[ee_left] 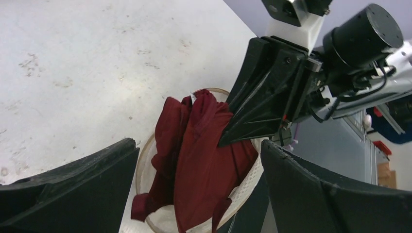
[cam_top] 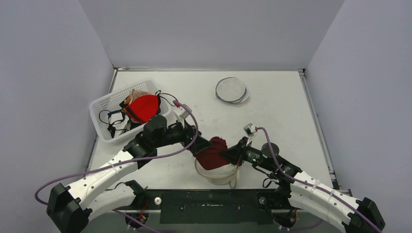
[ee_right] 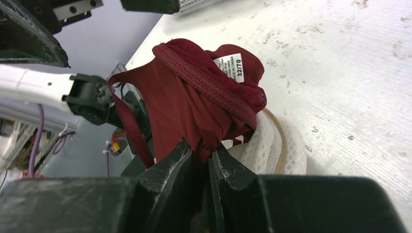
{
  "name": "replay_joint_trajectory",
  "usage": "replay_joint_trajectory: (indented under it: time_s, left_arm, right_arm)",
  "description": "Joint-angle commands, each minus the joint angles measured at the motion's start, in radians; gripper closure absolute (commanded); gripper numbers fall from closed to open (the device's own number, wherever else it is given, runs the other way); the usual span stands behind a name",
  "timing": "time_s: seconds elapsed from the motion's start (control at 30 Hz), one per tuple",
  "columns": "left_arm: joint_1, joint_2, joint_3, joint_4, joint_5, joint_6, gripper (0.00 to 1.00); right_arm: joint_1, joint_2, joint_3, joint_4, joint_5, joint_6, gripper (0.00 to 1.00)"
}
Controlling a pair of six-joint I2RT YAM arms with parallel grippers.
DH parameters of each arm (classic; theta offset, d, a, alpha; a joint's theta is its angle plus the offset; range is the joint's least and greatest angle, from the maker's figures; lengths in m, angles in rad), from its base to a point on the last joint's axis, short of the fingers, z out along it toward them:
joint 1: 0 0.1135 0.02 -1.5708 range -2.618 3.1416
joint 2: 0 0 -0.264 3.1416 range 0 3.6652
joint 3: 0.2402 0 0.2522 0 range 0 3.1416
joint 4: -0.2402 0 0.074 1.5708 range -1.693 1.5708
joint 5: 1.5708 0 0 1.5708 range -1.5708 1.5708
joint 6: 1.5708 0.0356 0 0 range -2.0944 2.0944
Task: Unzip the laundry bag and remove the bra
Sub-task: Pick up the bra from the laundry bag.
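Over the laundry bag (cam_top: 221, 174), left gripper (ee_left: 199, 155) angled down, spread wide, right gripper (ee_right: 203, 153) pinching bra (ee_right: 194, 97)

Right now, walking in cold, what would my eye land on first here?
The dark red bra spilling from a white mesh laundry bag, front and centre. The right gripper is pinched shut on its fabric, while the left gripper hangs open over it. At far left, a white basket holds a bright red garment.

White basket (cam_top: 109, 104) holding red garment (cam_top: 144, 108); round pouch (cam_top: 231, 90) well apart
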Motion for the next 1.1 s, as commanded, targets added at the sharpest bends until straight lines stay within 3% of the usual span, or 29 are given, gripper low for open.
replay_joint_trajectory:
  time_s: [0.0,0.43,0.57,0.73,0.83,0.97,1.07]
  left_arm:
    - [0.010,0.014,0.078,-0.018,0.164,0.108,0.04]
    - [-0.075,0.078,0.060,-0.049,0.253,0.122,0.02]
    - [-0.084,0.102,0.051,-0.005,0.279,0.100,0.28]
    - [-0.086,0.127,0.054,0.003,0.272,0.089,0.77]
    - [-0.085,0.112,0.053,0.013,0.236,0.078,1.00]
    - [-0.084,0.083,0.052,0.025,0.162,0.063,1.00]
    - [-0.083,0.072,0.054,0.032,0.095,0.052,1.00]
  right_arm:
    - [-0.008,-0.043,-0.006,0.103,-0.117,-0.046,0.95]
    - [-0.009,-0.105,0.000,0.074,-0.150,-0.084,0.95]
    - [-0.009,-0.111,-0.002,0.070,-0.134,-0.082,0.95]
    - [-0.009,-0.112,0.005,0.047,-0.108,-0.087,0.95]
    - [-0.009,-0.110,0.031,-0.029,-0.060,-0.099,0.92]
    - [-0.009,-0.115,0.092,-0.191,0.033,-0.116,0.32]
    - [-0.008,-0.154,0.127,-0.306,0.114,-0.108,0.11]
